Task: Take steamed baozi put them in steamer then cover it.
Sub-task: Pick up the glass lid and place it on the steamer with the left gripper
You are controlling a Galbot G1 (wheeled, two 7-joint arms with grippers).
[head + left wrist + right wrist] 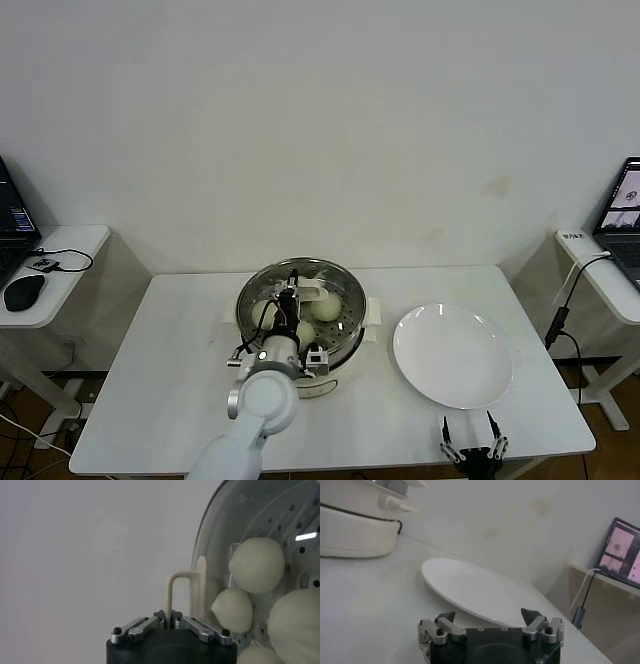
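Lid [260,555] pinched by handle [182,587] in left tool [170,625], held flat over steamer [345,330], buns [256,564] seen through glass. Right tool [487,617] spread, idle near plate [452,355] at counter [180,370] edge. Risk: thin handle pivots, rim clips pot. Handle bar's long axis across tool's reach.

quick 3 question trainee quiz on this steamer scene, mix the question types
1. True or false: the white plate has no baozi on it.
2. Which gripper is shut on the glass lid's handle? A) left gripper B) right gripper
3. Fill in: the baozi sit inside the ____.

Key
1. True.
2. A; the right gripper waits open near the table's front edge, beside the plate.
3. steamer, with the lid over it.
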